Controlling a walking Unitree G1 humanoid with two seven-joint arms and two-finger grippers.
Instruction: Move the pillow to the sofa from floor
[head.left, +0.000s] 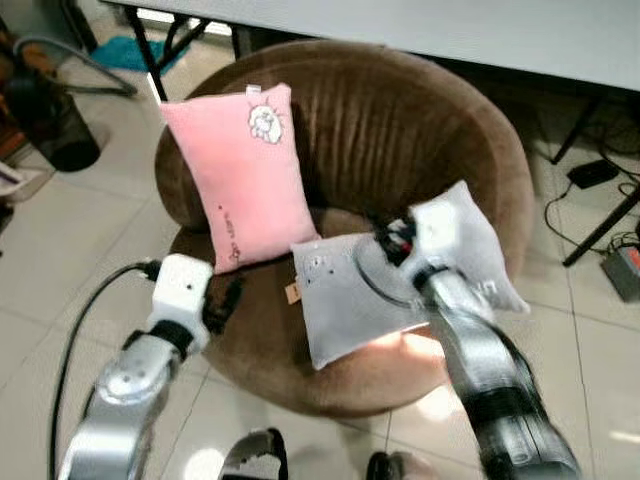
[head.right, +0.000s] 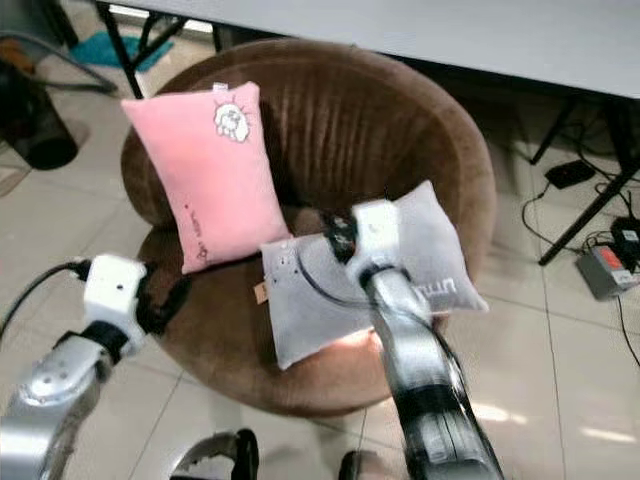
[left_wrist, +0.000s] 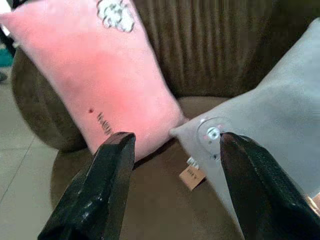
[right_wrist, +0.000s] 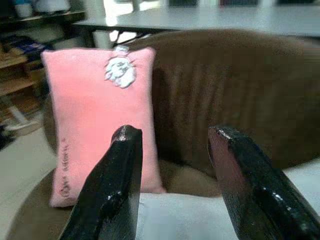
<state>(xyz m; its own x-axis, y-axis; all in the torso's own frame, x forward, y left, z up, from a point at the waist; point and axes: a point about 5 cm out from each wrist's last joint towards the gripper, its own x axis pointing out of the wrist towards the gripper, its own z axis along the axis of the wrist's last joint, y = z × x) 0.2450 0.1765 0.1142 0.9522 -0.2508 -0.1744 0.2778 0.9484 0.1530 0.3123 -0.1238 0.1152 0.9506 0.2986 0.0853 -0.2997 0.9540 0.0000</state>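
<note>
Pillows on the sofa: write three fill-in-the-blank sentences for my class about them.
1. The pillow leaning upright against the sofa back is ____.
2. The grey pillow lies on the sofa's ____.
3. The right end effector, fingers open, hovers over the ____ pillow.

Missing words: pink; seat; grey

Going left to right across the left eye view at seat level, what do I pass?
left gripper → pink pillow → grey pillow, lying on the brown sofa seat → right gripper, over the grey pillow → tiled floor with cables.
</note>
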